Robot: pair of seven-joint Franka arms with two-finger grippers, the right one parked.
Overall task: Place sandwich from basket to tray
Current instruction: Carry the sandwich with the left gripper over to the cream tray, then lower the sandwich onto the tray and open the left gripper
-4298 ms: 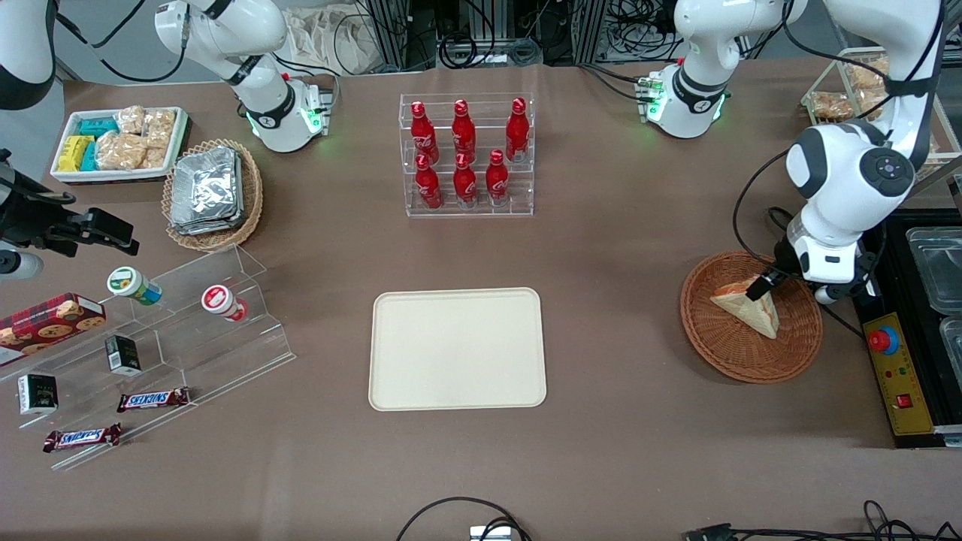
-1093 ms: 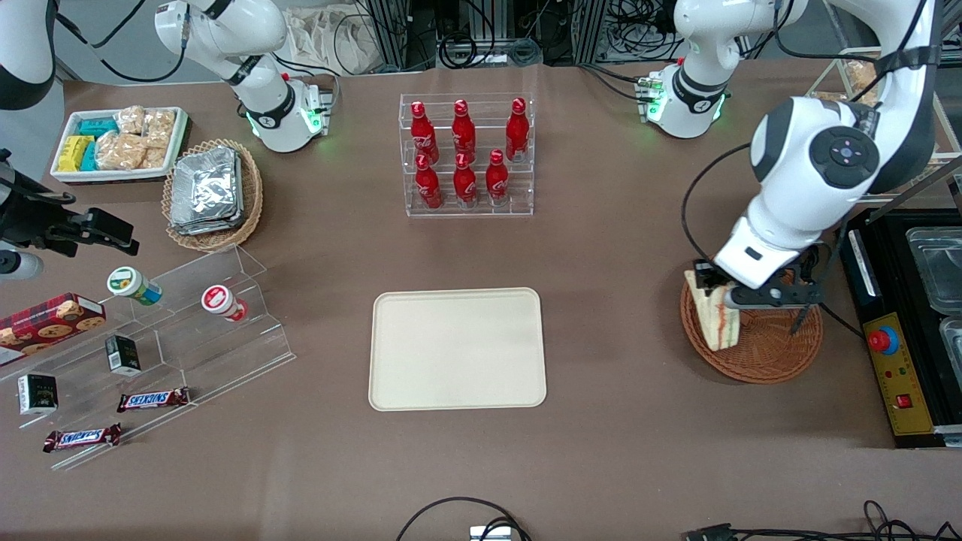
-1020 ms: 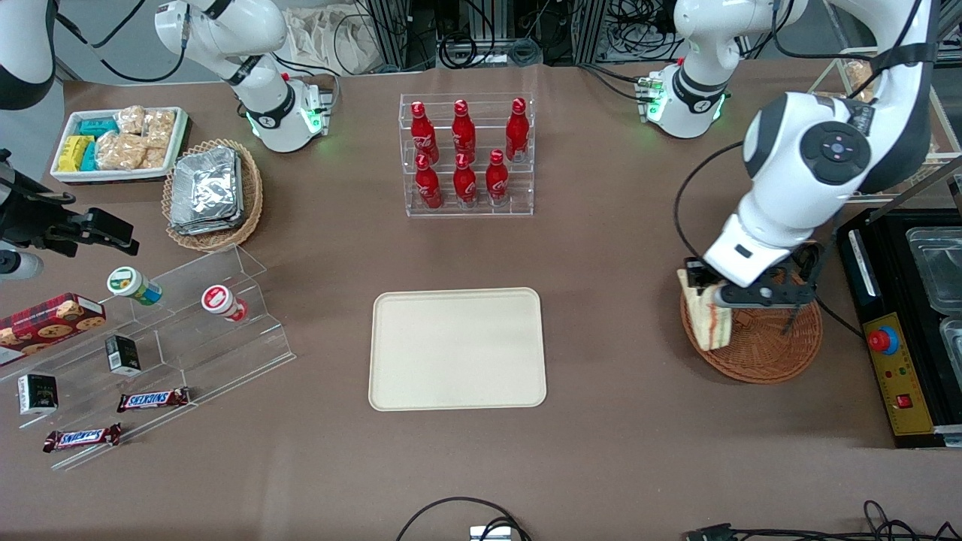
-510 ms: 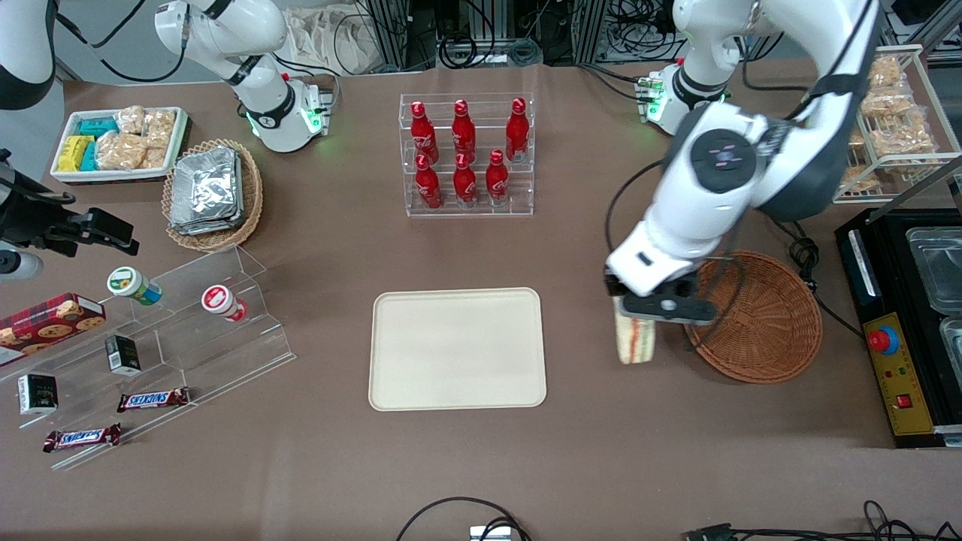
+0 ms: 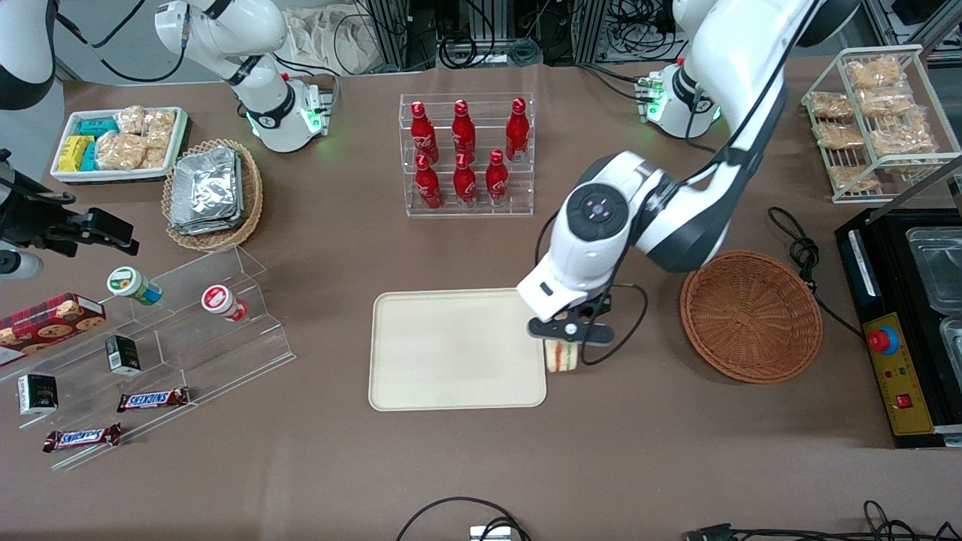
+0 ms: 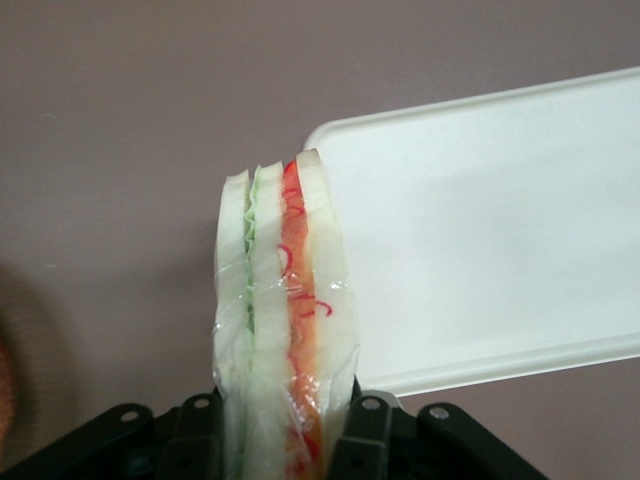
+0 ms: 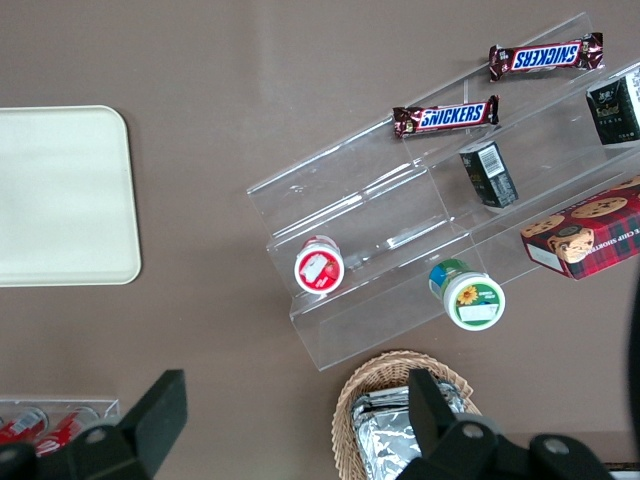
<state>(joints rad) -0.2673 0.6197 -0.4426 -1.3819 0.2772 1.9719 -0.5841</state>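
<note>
My left gripper [image 5: 565, 336] is shut on the sandwich [image 5: 564, 356], a clear-wrapped white wedge with red and green filling, and holds it in the air just off the tray's edge on the working arm's side. In the left wrist view the sandwich [image 6: 285, 300] stands on edge between the black fingers [image 6: 365, 440], with the tray's corner [image 6: 480, 230] beside it. The cream tray [image 5: 451, 349] lies flat at mid-table with nothing on it. The brown wicker basket [image 5: 751, 315] sits toward the working arm's end with nothing in it.
A clear rack of red bottles [image 5: 466, 154] stands farther from the camera than the tray. A clear stepped shelf [image 5: 173, 330] with snacks and a foil-packet basket [image 5: 212, 191] lie toward the parked arm's end. A wire rack of snack packets [image 5: 875, 124] and a black control box [image 5: 898, 376] sit beside the basket.
The gripper has lifted the sandwich out of the basket and carried it sideways toward the tray; it now hangs at the tray's edge. The basket is left empty.
</note>
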